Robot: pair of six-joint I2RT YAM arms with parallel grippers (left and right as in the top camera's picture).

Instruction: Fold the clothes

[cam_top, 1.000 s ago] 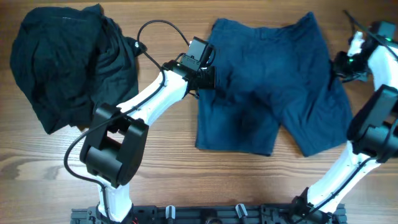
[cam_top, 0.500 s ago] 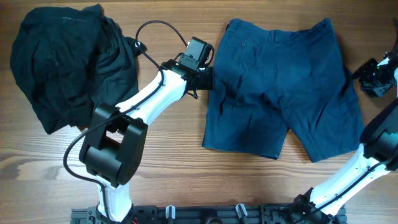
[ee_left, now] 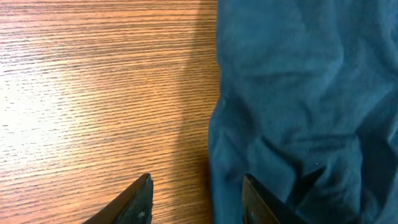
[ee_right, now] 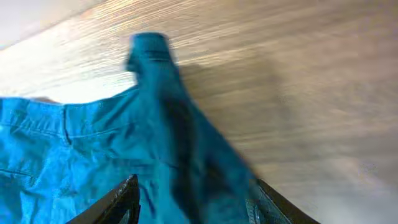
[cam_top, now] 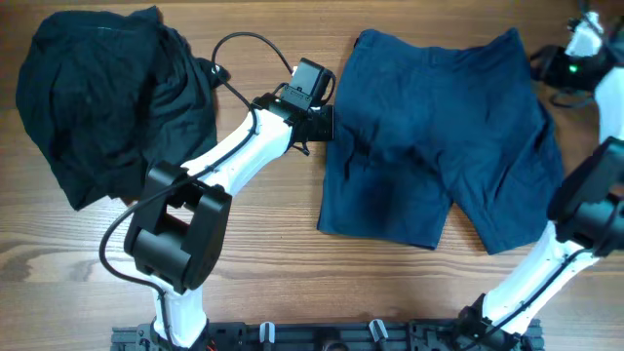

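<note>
The clothes, navy-blue shorts (cam_top: 439,136), lie spread flat at the table's centre right, waistband toward the far edge. My left gripper (cam_top: 322,115) stands open at their left edge; in the left wrist view one finger (ee_left: 140,199) is over bare wood and the other finger (ee_left: 258,199) over the blue cloth (ee_left: 298,93). At the shorts' far right corner my right gripper (cam_top: 558,68) is open. In its wrist view a raised ridge of the shorts (ee_right: 180,137) runs between the spread fingers, and the right gripper (ee_right: 196,202) does not pinch it.
A heap of black garment (cam_top: 107,97) covers the table's left side. The left arm's black cable (cam_top: 239,44) loops above its wrist. Bare wooden tabletop (cam_top: 292,263) lies in front of the shorts. Both arm bases stand at the near edge.
The shorts slid to the right and flattened out. My right gripper opened off them, swung out to the right, then came back to their far right corner. The left arm stayed put.
</note>
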